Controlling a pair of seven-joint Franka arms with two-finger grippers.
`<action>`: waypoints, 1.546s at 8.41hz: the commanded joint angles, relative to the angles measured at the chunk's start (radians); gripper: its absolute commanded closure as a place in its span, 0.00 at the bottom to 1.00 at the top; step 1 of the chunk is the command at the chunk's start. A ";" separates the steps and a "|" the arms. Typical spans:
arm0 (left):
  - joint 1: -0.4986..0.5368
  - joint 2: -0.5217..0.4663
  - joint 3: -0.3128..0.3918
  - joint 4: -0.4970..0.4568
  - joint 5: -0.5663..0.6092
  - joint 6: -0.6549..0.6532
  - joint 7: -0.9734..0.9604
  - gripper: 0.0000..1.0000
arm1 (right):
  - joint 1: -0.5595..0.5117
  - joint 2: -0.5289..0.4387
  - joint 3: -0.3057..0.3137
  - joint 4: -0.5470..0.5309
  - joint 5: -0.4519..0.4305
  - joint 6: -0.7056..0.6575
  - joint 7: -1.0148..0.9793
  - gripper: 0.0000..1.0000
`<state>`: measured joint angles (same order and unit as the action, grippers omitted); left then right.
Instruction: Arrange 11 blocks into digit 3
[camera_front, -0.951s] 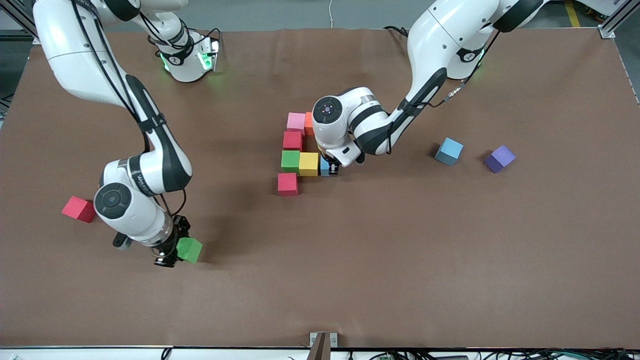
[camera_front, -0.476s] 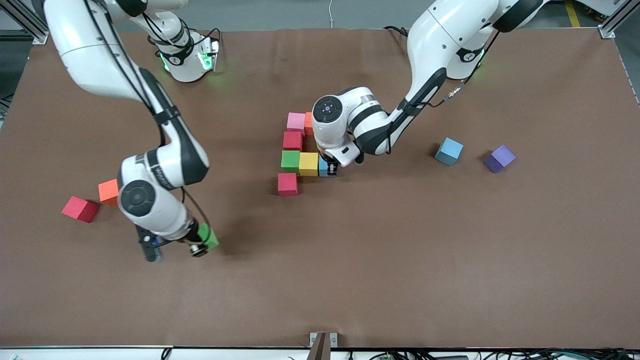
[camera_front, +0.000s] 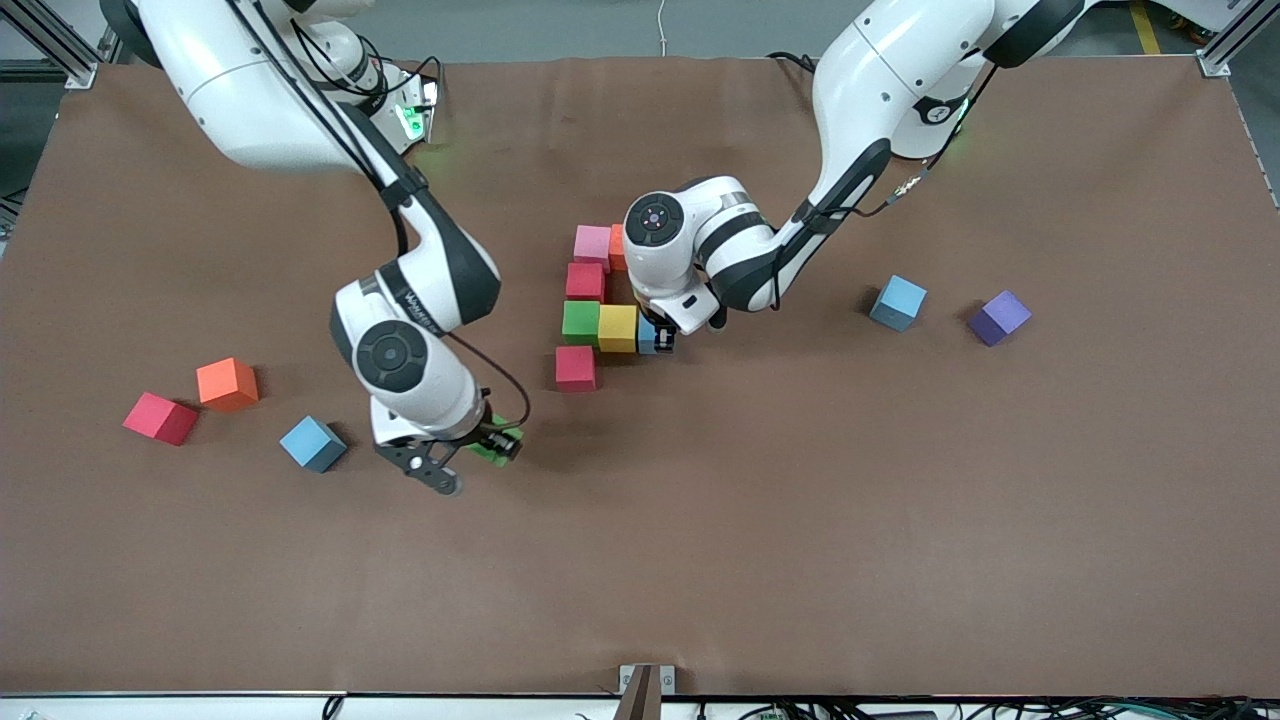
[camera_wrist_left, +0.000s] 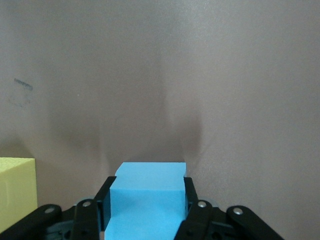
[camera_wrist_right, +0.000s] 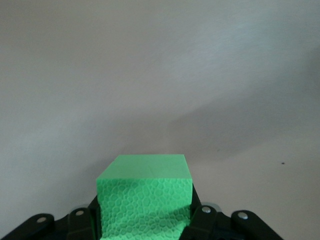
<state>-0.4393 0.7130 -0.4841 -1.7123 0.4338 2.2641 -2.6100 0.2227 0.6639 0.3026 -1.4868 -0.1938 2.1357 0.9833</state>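
Here the right hand (camera_front: 487, 445), pinching a green cube (camera_wrist_right: 144, 197), hangs over bare worktop (camera_front: 800, 520); the unfinished digit 3 (camera_front: 600, 305), where the left hand (camera_front: 660, 338) pinches a blue cube (camera_wrist_left: 147, 192), lies toward the left arm's end from it.

Left gripper (camera_wrist_left: 146, 200) clamped on a blue cube

Its two black fingers (camera_wrist_left: 106, 200) press against opposite sides of the blue cube (camera_wrist_left: 147, 197), which sits low over the brown surface (camera_wrist_left: 160, 75). A yellow cube (camera_wrist_left: 16, 192) stands just beside it at the frame's edge, and a faint dark smudge (camera_wrist_left: 22, 86) marks the surface.
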 joint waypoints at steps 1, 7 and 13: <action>-0.009 0.010 0.004 0.007 0.019 0.014 -0.004 0.77 | 0.041 -0.003 0.006 -0.006 -0.012 0.016 -0.093 0.99; -0.019 0.011 0.004 0.007 0.022 0.025 -0.002 0.20 | 0.034 0.011 0.006 -0.001 -0.001 0.070 -0.160 0.96; 0.065 -0.163 -0.005 -0.015 0.017 -0.098 0.135 0.00 | 0.053 0.026 0.003 0.003 -0.013 0.070 -0.198 1.00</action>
<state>-0.4113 0.6282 -0.4832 -1.6953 0.4404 2.2091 -2.5290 0.2735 0.6832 0.2993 -1.4871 -0.1947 2.1991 0.7965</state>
